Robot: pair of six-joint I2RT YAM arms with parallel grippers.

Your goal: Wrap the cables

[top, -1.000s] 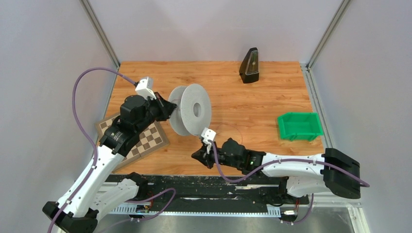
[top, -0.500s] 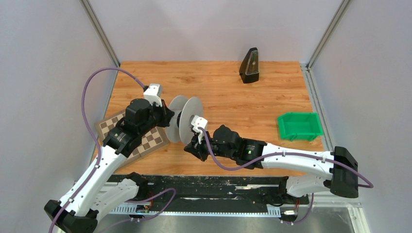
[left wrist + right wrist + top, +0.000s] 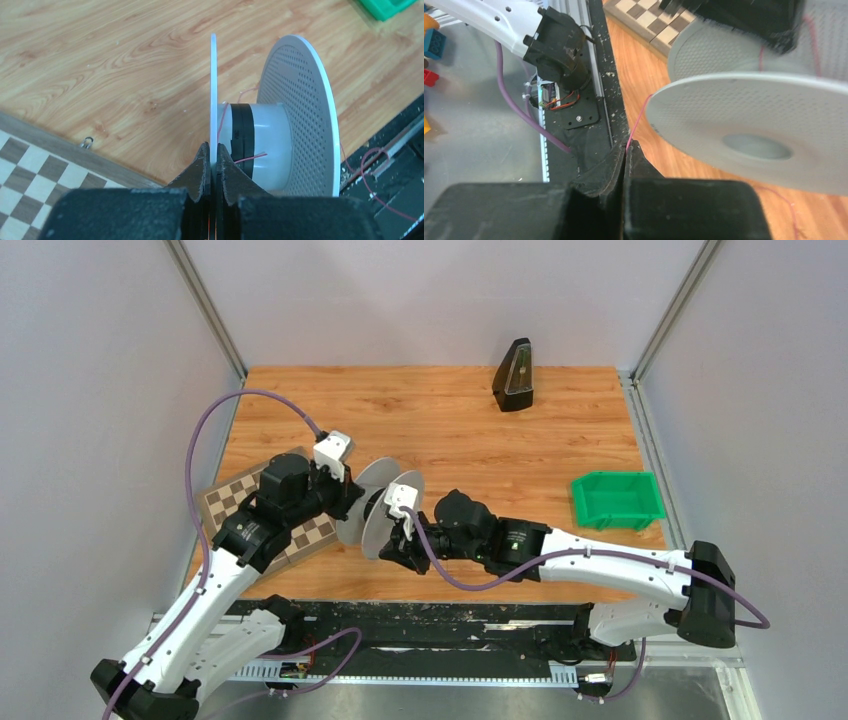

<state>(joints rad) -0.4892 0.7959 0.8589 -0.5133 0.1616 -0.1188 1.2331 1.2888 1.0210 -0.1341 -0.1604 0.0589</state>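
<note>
A grey spool [image 3: 385, 508] with two perforated flanges is held up over the table's front middle. My left gripper [image 3: 352, 498] is shut on the edge of its near flange [image 3: 213, 90]; the hub [image 3: 260, 145] carries black tape and a few turns of thin red cable [image 3: 250, 159]. My right gripper [image 3: 392, 552] sits just below and in front of the spool, shut on the red cable [image 3: 636, 122], which runs up from the fingertips [image 3: 620, 159] behind the flange [image 3: 754, 125].
A chessboard [image 3: 270, 515] lies at the front left under the left arm. A green bin [image 3: 616, 500] stands at the right, a black metronome [image 3: 515, 375] at the back. The black front rail [image 3: 450, 615] runs along the near edge.
</note>
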